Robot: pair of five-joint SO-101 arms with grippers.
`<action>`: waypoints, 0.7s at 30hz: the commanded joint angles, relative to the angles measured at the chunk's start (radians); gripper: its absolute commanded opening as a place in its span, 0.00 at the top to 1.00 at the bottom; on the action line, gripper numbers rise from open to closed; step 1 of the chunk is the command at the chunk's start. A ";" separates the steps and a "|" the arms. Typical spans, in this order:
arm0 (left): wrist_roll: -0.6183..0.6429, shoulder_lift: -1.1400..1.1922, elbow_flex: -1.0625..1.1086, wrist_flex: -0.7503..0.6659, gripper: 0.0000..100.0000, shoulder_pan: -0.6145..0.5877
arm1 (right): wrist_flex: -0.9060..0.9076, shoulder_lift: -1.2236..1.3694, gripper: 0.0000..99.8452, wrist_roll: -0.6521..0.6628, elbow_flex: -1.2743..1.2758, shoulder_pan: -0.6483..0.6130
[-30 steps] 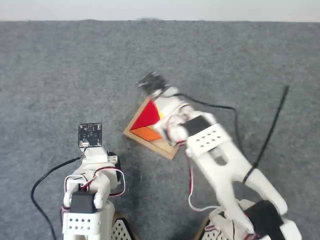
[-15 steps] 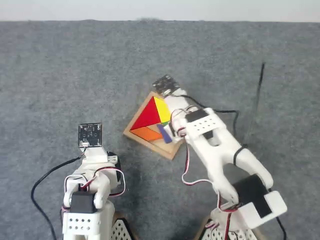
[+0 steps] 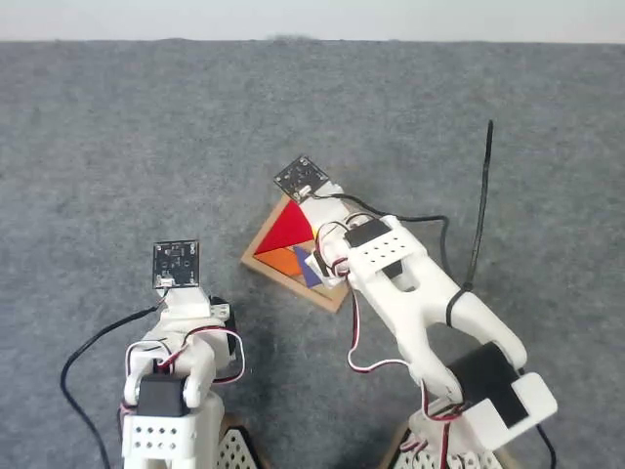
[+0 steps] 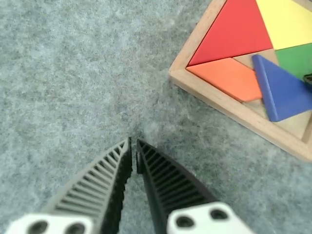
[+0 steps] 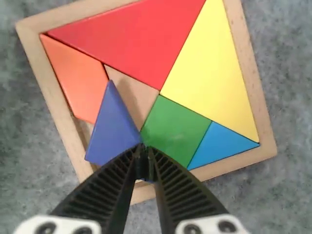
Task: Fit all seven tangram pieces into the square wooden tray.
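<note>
Left arm: parked near the left corner of the grey carpeted surface (image 3: pixel 117 127), in the same pose as a second ago. The left gripper (image 4: pixel 132 142) points at bare carpet with its jaws drawn almost together, holding nothing.

Square wooden tray (image 5: pixel 54 97): sits mid-surface, turned diamond-wise, just right of the left arm. It has not shifted.

Settled pieces: the large red triangle (image 5: pixel 131 41), orange parallelogram (image 5: pixel 73 78), large yellow triangle (image 5: pixel 209 83), green square (image 5: pixel 175 129) and small light-blue triangle (image 5: pixel 219 144) all lie flush in their places.

Dark blue triangle (image 5: pixel 113 126): in the tray but askew, overlapping the near rim beside the orange piece. A patch of bare wooden floor (image 5: pixel 131 92) remains between it, the red and the green. Since half a second ago it has slid a little to the left.

Right arm: a second ago it reached across the tray's far corner. It has since swung back and leftward.

Right gripper (image 5: pixel 145 152): over the tray's near edge. Its jaws are narrowed to a sliver, with their tips against the blue triangle's corner where it meets the green square. I cannot tell whether they nip that corner or only press on it.

Meaning: this looks like nudging rather than carrying. The blue piece likely still needs turning and pushing down before it drops flat, so the tray is not yet complete.
</note>
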 commanded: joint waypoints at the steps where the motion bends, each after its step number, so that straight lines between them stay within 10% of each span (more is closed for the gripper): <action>1: -0.015 -0.020 -0.013 0.005 0.99 -0.006 | 0.019 -0.031 0.99 0.014 -0.025 -0.004; 21: -0.015 -0.020 -0.013 0.005 0.99 -0.006 | -0.166 0.074 0.99 -0.107 -0.150 -0.021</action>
